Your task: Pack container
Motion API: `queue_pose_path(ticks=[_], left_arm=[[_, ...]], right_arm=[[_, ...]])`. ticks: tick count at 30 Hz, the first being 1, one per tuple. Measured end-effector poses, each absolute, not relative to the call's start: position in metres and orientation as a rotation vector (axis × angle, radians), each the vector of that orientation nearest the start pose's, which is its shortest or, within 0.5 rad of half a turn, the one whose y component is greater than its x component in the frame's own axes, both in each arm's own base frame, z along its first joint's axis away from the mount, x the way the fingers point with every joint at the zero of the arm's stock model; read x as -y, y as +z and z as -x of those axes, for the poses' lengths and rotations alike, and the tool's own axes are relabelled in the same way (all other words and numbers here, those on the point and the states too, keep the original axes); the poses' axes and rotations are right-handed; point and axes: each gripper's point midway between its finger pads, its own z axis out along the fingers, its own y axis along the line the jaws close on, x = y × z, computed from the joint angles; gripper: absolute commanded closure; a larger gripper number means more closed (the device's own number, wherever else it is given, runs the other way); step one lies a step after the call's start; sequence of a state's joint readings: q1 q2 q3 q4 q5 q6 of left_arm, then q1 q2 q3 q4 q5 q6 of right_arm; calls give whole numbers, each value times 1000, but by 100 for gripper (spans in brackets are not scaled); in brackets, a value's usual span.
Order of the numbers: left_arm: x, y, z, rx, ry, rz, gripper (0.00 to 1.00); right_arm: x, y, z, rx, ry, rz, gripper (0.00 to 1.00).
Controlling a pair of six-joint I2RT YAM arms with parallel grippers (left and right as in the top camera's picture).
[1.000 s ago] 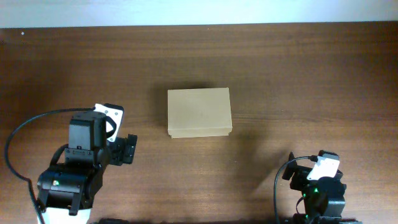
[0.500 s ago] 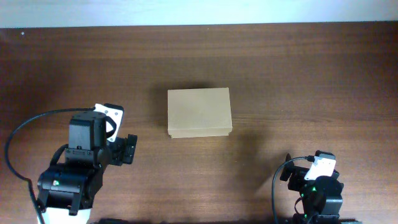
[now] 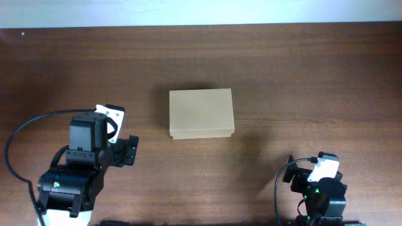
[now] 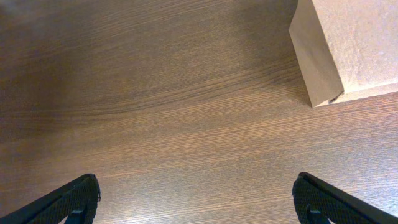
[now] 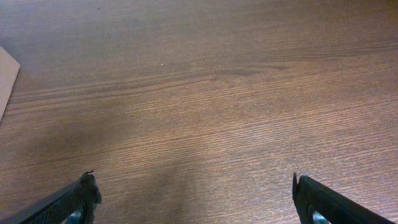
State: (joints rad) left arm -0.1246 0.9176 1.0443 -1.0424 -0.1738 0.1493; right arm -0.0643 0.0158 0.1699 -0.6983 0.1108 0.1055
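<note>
The container [image 3: 201, 113] is a plain tan cardboard box with its flap lid shut, lying flat on the wooden table at centre. Its near left corner shows in the left wrist view [image 4: 348, 50], and a sliver of it at the left edge of the right wrist view [image 5: 6, 81]. My left gripper [image 4: 196, 199] is open and empty, high over bare wood, down and left of the box; the arm shows in the overhead view [image 3: 94, 157]. My right gripper [image 5: 193, 199] is open and empty at the front right, away from the box; its arm shows in the overhead view [image 3: 317, 188].
The brown wooden table [image 3: 301, 75] ends at a pale wall strip along the far edge. Black cables loop beside the left arm's base [image 3: 19, 138] and the right arm's base [image 3: 282, 182].
The right arm has barely moved. The left arm and the box have not moved.
</note>
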Motion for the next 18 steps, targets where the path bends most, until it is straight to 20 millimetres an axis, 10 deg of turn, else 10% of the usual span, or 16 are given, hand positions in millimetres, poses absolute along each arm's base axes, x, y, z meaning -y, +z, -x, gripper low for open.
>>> queue_pose_path(ticks=[4, 13, 18], left_arm=[[0, 232, -243, -2403, 229, -259, 1], [-1, 323, -263, -1680, 230, -135, 1], [-3, 304, -252, -1512, 227, -96, 1]], right_arm=[[32, 88, -197, -2098, -92, -245, 1], [31, 88, -197, -2098, -88, -243, 1], [31, 88, -197, -2099, -88, -242, 1]])
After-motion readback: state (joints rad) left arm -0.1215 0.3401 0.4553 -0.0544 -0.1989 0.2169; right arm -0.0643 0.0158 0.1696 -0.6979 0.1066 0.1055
